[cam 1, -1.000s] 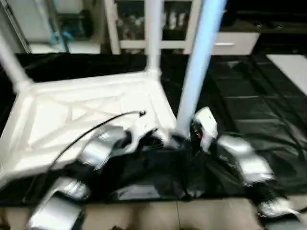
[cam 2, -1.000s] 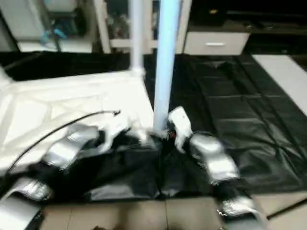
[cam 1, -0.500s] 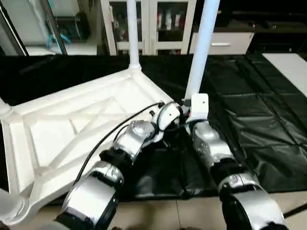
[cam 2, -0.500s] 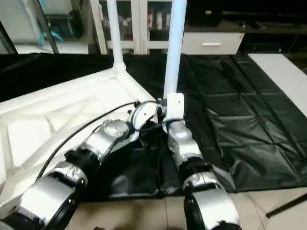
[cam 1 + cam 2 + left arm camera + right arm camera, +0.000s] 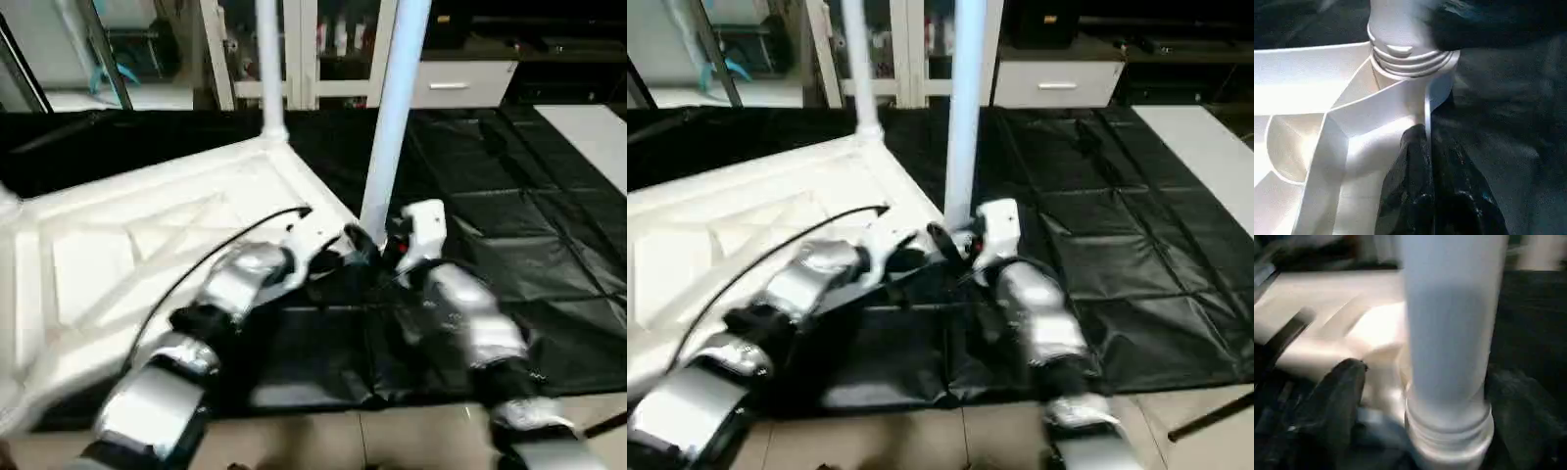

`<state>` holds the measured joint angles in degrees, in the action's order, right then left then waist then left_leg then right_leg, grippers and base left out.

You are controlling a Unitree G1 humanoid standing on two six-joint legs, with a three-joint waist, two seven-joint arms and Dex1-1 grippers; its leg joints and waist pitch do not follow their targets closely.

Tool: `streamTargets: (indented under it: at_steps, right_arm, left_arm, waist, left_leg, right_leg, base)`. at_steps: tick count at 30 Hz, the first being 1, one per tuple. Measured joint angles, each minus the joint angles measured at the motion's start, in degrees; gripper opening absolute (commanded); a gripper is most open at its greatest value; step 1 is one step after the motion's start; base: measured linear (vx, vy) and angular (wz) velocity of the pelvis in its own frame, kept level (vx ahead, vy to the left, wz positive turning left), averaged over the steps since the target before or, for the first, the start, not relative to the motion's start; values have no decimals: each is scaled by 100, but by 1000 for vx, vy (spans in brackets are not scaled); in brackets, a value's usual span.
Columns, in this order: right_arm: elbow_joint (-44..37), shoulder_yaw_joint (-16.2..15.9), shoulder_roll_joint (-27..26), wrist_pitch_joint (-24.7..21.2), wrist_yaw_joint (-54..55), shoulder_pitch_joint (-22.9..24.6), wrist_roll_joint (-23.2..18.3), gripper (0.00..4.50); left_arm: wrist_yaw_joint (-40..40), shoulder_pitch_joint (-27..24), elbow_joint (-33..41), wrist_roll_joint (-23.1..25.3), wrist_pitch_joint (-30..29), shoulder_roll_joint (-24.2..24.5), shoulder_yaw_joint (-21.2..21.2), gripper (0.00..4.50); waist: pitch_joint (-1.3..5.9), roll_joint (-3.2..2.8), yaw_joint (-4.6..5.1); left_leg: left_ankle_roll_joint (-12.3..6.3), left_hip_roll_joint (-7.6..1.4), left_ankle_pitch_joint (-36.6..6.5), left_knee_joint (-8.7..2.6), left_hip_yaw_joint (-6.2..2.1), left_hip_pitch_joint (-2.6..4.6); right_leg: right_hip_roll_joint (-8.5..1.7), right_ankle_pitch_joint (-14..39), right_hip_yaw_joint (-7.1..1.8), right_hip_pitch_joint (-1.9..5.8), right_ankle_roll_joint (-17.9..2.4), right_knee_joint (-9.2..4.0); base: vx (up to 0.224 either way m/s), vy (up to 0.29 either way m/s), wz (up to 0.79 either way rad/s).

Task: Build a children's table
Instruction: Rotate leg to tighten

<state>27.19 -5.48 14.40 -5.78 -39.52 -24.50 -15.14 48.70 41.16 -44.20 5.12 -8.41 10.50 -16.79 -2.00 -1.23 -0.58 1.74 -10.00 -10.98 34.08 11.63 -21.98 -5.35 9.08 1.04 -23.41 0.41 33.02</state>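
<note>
we saw the children's table top [image 5: 147,245] lying upside down on the black-covered work table [image 5: 529,196], ribbed x-braced underside facing up. two white legs stood upright in its corner sockets: the far leg [image 5: 268,59] at the back corner and the near leg [image 5: 392,108] at the corner closest to the grippers. the left gripper [image 5: 1427,147] had its black fingers pinched together on the thin rim wall of the top just beside the near leg's threaded base (the wall ran between the two fingers). the right gripper [image 5: 1415,396] stood with its fingers apart on either side of the near leg's base, one finger [image 5: 1339,391] showing beside it; whether they touched the leg we could not tell.
</note>
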Motion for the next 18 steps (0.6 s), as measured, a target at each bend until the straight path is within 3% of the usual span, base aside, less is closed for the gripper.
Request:
streamTargets:
  at_steps: [7, 13, 18]
  right_arm:
    - [-577, -471, 1025, -321, -1566, 376, 29, 442]
    - [-662, -626, 1129, -630, -1980, 336, 13, 442]
    - [-585, -674, 1112, -603, -2054, 201, 126, 442]
  left_arm:
    - [1443, -492, 1219, -273, -429, 712, -330, 0]
    - [1871, -665, 1659, -328, -652, 748, -492, 0]
    - [1870, -679, 1785, -323, -778, 761, -538, 0]
  waist:
    - [-1, -1, 10]
    - [-9, -6, -150]
    - [-12, 0, -159]
  left_leg:
    - [2, -1, -2, -19, 2, -4]
    - [1, 3, -1, -13, 10, -5]
    - [1, 3, -1, -12, 17, -6]
  right_leg:
    - [0, 9, 3, -5, 3, -6]
    - [-3, 9, -10, 0, 2, -5]
    - [-4, 9, -15, 0, 3, -5]
  base:
    - [0, 0, 0]
    - [0, 0, 0]
    - [0, 0, 0]
